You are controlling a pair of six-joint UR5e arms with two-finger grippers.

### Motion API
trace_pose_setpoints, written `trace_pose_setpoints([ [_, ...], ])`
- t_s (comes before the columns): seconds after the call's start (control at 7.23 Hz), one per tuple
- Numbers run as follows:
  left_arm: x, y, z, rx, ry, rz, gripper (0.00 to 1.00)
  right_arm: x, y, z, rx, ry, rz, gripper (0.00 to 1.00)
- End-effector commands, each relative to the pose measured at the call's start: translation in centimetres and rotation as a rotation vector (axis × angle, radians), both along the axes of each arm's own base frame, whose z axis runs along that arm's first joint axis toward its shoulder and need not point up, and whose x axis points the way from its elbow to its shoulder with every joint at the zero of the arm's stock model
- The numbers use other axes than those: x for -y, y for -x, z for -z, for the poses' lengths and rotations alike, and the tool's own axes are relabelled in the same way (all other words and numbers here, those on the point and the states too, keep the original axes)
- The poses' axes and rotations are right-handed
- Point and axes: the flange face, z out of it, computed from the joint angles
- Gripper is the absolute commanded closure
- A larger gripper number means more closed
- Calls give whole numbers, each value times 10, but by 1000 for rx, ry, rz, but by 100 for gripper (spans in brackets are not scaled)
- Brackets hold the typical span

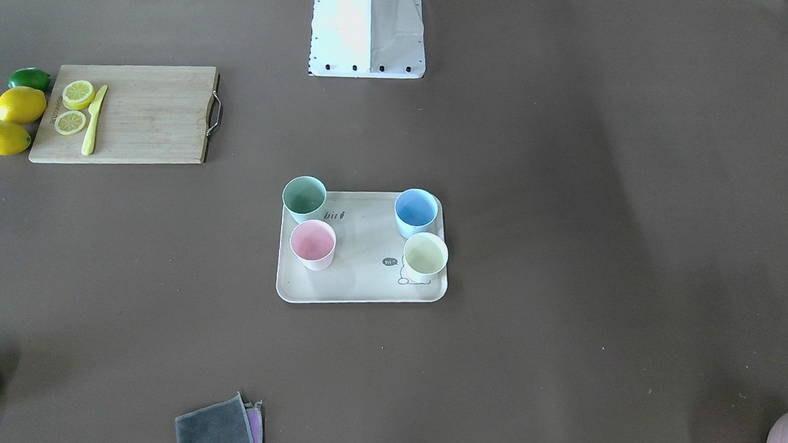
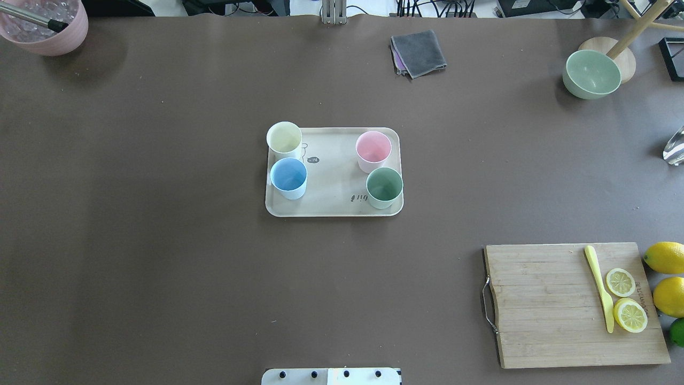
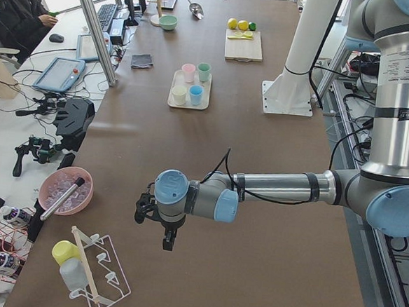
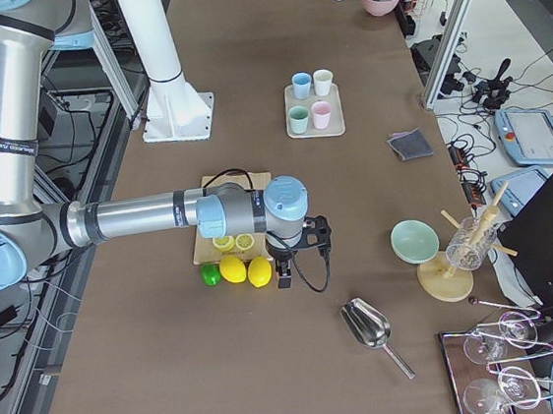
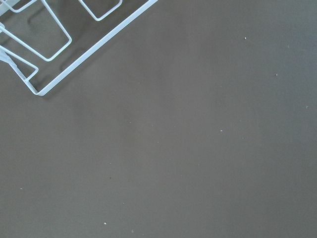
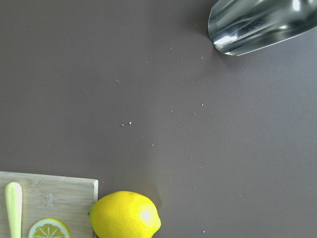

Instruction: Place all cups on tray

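Note:
The beige tray point(image 2: 334, 171) lies at the table's middle and all the cups stand upright on it. The cream-yellow cup point(image 2: 284, 138) and light blue cup point(image 2: 288, 175) are at its left end, the pink cup point(image 2: 373, 148) and pale green cup point(image 2: 384, 185) at its right end. My left gripper point(image 3: 167, 239) hangs over bare table far from the tray, near the wire rack; it is open. My right gripper point(image 4: 284, 275) hovers beside the lemons, also far from the tray, open. Neither wrist view shows fingers.
A wooden cutting board point(image 2: 566, 305) with lemon slices and a yellow knife point(image 2: 599, 286) lies front right, whole lemons point(image 2: 665, 256) beside it. A sage-green bowl point(image 2: 592, 73), a grey cloth point(image 2: 418, 52), a pink pot point(image 2: 45, 24), a metal scoop point(image 6: 257, 25) and a wire rack point(image 5: 54, 44) stand around the edges.

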Motion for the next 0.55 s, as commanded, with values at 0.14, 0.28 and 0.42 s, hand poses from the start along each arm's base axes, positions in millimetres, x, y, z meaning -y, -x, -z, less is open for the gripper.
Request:
trace_pose_setpoints([
  [0.14,-1,0,-7,-1,13,0,2,-11,-21,-18,-7,-7,-2,0],
  [0.28,-1,0,-7,1,13,0,2,-12,-22,-19,-7,-2,-2,0],
  [0.42,-1,0,-7,1,13,0,2,-12,-21,-19,-5,-2,-2,0],
])
